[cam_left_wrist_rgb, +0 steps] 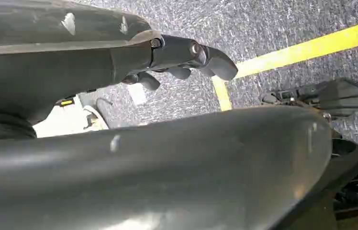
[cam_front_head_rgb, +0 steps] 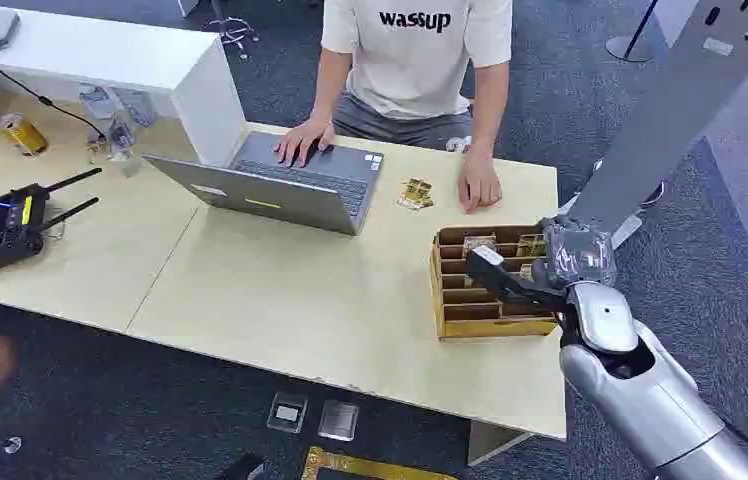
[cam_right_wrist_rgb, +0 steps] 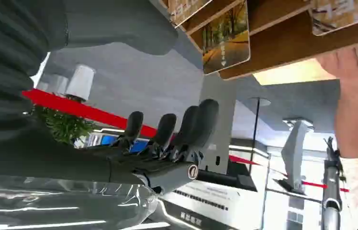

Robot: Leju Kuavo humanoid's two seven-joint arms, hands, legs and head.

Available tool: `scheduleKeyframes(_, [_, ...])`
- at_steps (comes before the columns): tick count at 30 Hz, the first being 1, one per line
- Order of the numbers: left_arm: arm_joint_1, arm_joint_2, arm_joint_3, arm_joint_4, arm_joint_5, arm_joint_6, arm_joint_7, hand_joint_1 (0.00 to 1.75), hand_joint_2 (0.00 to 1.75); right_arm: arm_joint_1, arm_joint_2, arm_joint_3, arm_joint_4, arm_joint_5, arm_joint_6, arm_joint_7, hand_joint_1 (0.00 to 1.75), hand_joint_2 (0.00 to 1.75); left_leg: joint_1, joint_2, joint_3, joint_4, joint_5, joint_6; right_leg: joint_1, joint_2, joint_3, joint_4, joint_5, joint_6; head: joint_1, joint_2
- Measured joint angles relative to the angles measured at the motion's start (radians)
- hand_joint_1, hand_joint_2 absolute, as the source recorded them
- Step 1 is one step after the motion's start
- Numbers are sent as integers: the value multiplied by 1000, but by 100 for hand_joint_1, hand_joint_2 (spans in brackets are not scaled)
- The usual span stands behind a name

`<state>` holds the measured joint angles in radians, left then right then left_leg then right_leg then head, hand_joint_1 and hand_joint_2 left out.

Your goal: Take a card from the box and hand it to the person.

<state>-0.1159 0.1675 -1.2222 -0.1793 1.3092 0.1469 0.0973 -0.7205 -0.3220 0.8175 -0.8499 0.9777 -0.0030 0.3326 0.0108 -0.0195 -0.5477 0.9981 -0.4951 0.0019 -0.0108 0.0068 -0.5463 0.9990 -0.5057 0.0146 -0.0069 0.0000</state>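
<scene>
A wooden slotted box stands at the table's right end, with cards upright in its far slots. My right hand hovers over the box's right side, fingers bent and holding nothing. In the right wrist view the fingers bend up toward the thumb, a short way from a card printed with autumn trees that stands in the box. The person sits across the table, one hand flat near the box. My left hand hangs over the carpet, loosely open and holding nothing.
An open laptop sits before the person, whose other hand rests on its keys. A small card stack lies between laptop and box. A black router and a can are far left. A grey panel rises at right.
</scene>
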Motion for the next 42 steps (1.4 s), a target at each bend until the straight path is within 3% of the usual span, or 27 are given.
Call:
scheduleKeyframes(10, [0, 0, 0, 0, 0, -2, 0, 0, 0, -12, 2, 33, 42, -16, -1, 19, 77, 175, 0, 0, 0, 0, 0, 0, 0, 0, 0, 0, 0, 0, 0, 0])
scheduleKeyframes(31, [0, 0, 0, 0, -3, -5, 1, 0, 0, 8, 3, 57, 101, -53, -3, 17, 79, 175, 0, 0, 0, 0, 0, 0, 0, 0, 0, 0, 0, 0, 0, 0])
scheduleKeyframes(36, [0, 0, 0, 0, -3, -3, 1, 0, 0, 8, 12, 61, 136, -62, -23, -5, 65, 175, 0, 0, 0, 0, 0, 0, 0, 0, 0, 0, 0, 0, 0, 0])
scheduleKeyframes(42, [0, 0, 0, 0, -3, -2, 1, 0, 0, 4, 20, 68, 154, -65, -39, -8, 75, 175, 0, 0, 0, 0, 0, 0, 0, 0, 0, 0, 0, 0, 0, 0])
